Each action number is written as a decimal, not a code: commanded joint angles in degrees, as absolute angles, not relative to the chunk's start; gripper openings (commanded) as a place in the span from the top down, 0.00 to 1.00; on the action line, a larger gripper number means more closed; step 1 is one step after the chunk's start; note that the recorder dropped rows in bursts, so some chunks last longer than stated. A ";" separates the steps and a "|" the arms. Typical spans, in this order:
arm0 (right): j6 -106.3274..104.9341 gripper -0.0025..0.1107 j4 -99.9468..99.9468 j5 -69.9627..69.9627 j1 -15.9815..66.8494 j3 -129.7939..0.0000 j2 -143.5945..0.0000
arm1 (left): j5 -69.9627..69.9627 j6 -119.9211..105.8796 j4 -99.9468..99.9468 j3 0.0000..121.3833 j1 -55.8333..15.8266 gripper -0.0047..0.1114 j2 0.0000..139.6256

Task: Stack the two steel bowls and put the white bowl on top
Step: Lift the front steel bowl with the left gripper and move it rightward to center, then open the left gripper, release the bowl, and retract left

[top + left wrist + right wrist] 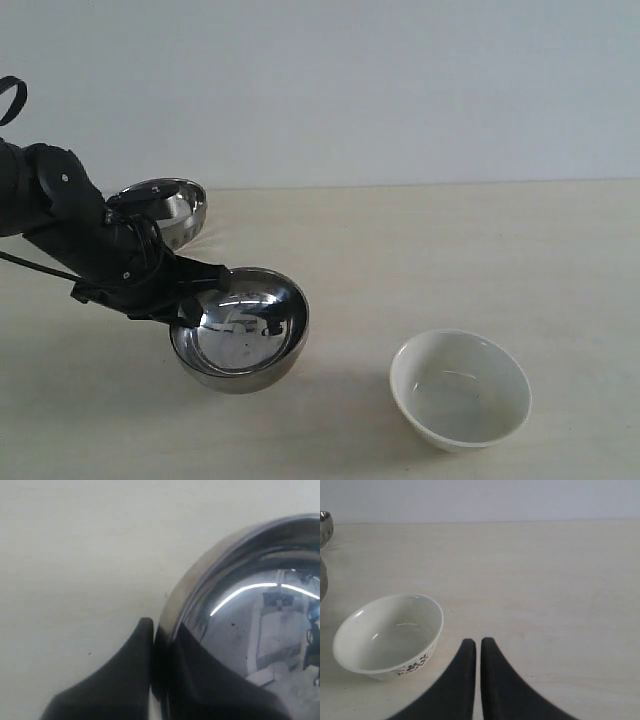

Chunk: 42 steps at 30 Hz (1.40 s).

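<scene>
The left end effector (200,296) clamps the rim of a tilted steel bowl (245,335), the other steel bowl (165,205) just behind it on the desk (450,250), while the right end effector (478,644), pinched narrow and empty, is nearer the white bowl (387,632).

**A bare robot bench in a lab-like room**

A pale cream desk (450,260) fills the view, and its far edge meets a plain grey-white wall (350,80). A black robot arm (70,230) with loose cabling reaches in over the desk's left edge. Three bowls are in view: a steel bowl (240,325) toward the near left, a second steel bowl (165,205) by the far left corner, and a white bowl (460,390) toward the near right corner.
</scene>
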<state>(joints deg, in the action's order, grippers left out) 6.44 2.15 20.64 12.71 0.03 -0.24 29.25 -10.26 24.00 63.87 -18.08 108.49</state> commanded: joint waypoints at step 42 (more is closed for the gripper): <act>6.41 0.98 2.29 20.46 12.49 0.00 0.00 | 33.15 -9.84 21.99 66.49 -16.45 0.42 105.05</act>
